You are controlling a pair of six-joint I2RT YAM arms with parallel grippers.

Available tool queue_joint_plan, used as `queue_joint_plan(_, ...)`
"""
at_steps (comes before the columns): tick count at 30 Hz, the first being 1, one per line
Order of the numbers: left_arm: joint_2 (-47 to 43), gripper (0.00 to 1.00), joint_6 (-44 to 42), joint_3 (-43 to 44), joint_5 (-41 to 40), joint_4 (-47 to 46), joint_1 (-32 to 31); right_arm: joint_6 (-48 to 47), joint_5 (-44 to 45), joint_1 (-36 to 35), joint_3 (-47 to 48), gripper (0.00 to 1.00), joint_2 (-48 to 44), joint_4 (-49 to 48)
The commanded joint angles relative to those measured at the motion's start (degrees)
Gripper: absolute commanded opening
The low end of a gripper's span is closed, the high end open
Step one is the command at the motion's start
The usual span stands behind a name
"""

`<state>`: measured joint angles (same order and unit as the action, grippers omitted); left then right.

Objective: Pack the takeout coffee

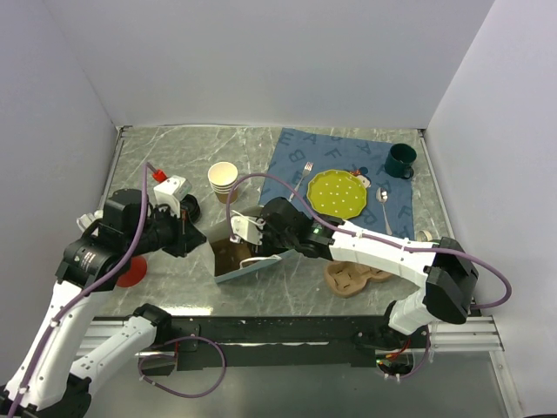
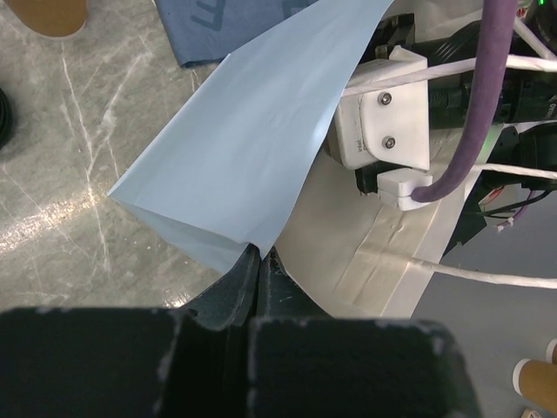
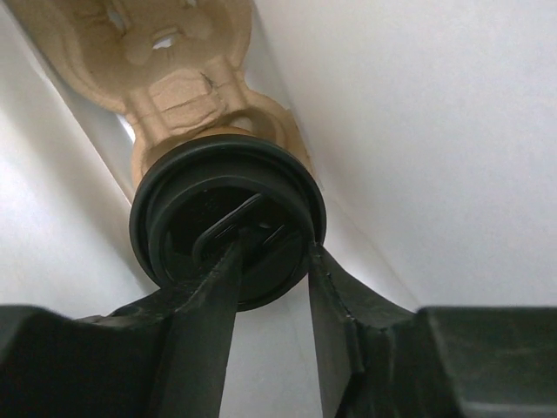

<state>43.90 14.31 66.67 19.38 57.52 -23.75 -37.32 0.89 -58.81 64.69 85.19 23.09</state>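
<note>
The takeout coffee (image 3: 218,187) is down inside the paper bag (image 1: 248,270), black lid facing straight back at the right wrist camera. Its brown body appears seated in a pulp carrier (image 3: 174,78) on the bag floor. White bag walls close in on both sides.

The right gripper (image 3: 274,252) is right on it. One finger (image 3: 204,305) lies across the lid face and the other finger (image 3: 331,305) sits just outside the rim at 4 o'clock. The jaws stand partway apart, straddling the rim, and I see no firm pinch there.

From those fingertips the lid sits at 11 o'clock, touching close. The cup's long axis seems to run dead ahead, in line with the fingers and deeper into the bag. I'd say that line decides the next move, because a straight pull-back along it leaves the cup seated, while any sideways drag could tip it.

From above, the right arm reaches in from 3 o'clock and is the only arm at the cup. At 9 o'clock of the bag, the left gripper (image 2: 259,257) is clamped fully on the bag's edge, holding the mouth open.

Further out, a stack of cream cups (image 1: 223,180) stands at 12 o'clock of the bag. A second carrier (image 1: 352,277) lies at 3 o'clock, with a yellow plate (image 1: 338,193) and a green mug (image 1: 400,160) off toward 2 o'clock.
</note>
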Motion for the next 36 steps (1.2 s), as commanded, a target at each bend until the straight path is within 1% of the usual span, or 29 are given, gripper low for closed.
queue_joint_plan(1, 0.6, 0.01, 0.5, 2.1, 0.2, -3.7, 0.1, 0.5, 0.2, 0.5, 2.5, 0.46, -1.5, 2.4)
queue_joint_plan(6, 1.6, 0.03, 0.8, 3.0, -1.3, -3.6, 0.1, 1.5, 0.2, 0.5, 2.9, 0.47, -2.3, 2.6)
queue_joint_plan(14, 2.5, 0.05, 2.5, 4.3, -1.2, -3.6, 0.1, 2.1, -0.6, 0.6, 4.8, 0.52, -3.5, 3.4)
queue_joint_plan(16, 3.0, 0.05, 2.8, 4.4, -0.9, -3.2, 0.1, 2.2, -2.3, 0.5, 5.5, 0.52, -3.9, 4.3)
queue_joint_plan(18, 3.2, 0.07, 2.8, 4.4, -0.7, -2.8, 0.1, 2.3, -3.4, 0.5, 6.6, 0.52, -4.0, 5.2)
queue_joint_plan(22, 3.5, 0.1, 3.6, 4.6, -1.2, -2.5, 0.1, 2.3, -5.6, 0.6, 8.3, 0.47, -4.0, 7.5)
queue_joint_plan(31, 4.6, 0.14, 5.6, 5.6, -1.3, -2.9, 0.1, 1.6, -9.8, 0.6, 11.2, 0.44, -3.8, 11.5)
queue_joint_plan(35, 5.7, 0.21, 5.6, 6.2, -3.2, -2.6, 0.1, 1.2, -9.9, 0.5, 14.1, 0.43, -3.4, 12.3)
queue_joint_plan(36, 6.2, 0.21, 5.4, 6.3, -3.1, -2.7, 0.1, 1.1, -9.9, 0.6, 14.5, 0.43, -3.0, 12.9)
